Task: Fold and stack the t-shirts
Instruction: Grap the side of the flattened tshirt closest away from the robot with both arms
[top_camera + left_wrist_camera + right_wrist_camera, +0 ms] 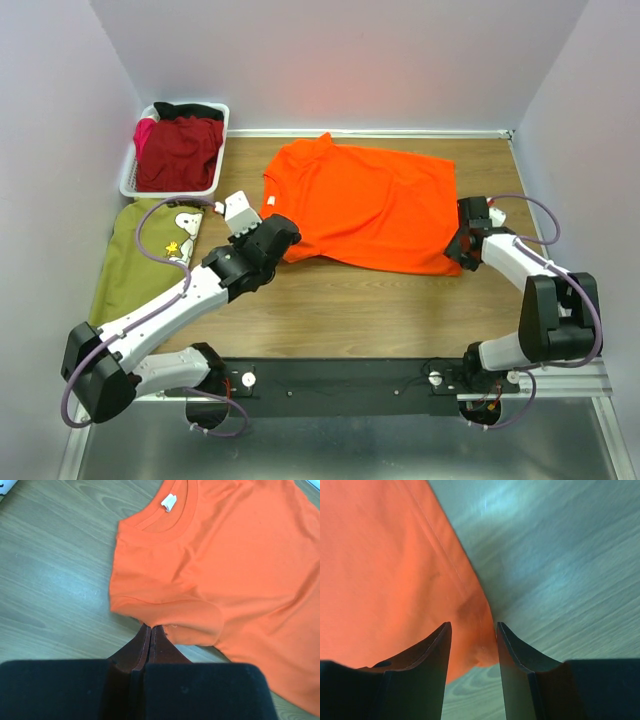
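Overhead, both grips were hidden. Wrist views showed the left gripper [151, 629] closed at the 8 o'clock sleeve of the orange t-shirt [370, 205], pinch unclear. The right gripper [473, 626], jaws parted, straddled its 4 o'clock corner, mid-worktop [380, 310].

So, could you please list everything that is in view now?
orange shirt: 1, orange, spread mid-table
red shirt: 1, dark red, in basket
green shirt: 1, olive, dog print, table's left edge
other cloth: 2 bits, black and pink, in basket
basket: 1, white, far left corner
table: 1, wood
left gripper: 1, dark, shut on orange shirt's sleeve hem
right gripper: 1, dark, open, astride orange shirt's hem
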Available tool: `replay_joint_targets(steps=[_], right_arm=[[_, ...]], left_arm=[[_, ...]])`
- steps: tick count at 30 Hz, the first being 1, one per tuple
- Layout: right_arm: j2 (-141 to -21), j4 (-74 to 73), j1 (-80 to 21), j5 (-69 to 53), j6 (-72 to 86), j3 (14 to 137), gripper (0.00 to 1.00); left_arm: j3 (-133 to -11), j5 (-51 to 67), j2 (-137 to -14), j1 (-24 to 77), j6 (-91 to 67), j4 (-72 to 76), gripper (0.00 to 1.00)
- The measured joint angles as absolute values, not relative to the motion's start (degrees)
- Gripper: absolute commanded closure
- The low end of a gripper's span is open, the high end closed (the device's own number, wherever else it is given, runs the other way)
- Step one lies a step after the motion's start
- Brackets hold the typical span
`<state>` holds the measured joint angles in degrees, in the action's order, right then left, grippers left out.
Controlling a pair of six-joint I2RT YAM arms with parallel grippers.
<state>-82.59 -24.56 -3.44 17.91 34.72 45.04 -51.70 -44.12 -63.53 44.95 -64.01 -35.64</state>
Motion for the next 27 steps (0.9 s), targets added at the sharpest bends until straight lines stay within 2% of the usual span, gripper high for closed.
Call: replay_joint_targets(steps=[11, 22, 27], right_arm=[[-72.93, -24.84, -4.71, 11.77, 35.22, 37.91, 0.50], [-76.55, -24.43, -4.89, 11.03, 36.10, 37.85, 0.54], [-78.41, -23.79, -4.89, 11.11, 35.99, 37.93, 0.59]], left_arm=[[-51.72, -43.92, -67.61, 43.55, -59.16, -30.74, 1.00], [-51.75, -43.22, -69.34, 42.00, -56.51, -28.49, 1.00], [-51.75, -42.96, -69.34, 40.86, -55.55, -28.21, 1.00]])
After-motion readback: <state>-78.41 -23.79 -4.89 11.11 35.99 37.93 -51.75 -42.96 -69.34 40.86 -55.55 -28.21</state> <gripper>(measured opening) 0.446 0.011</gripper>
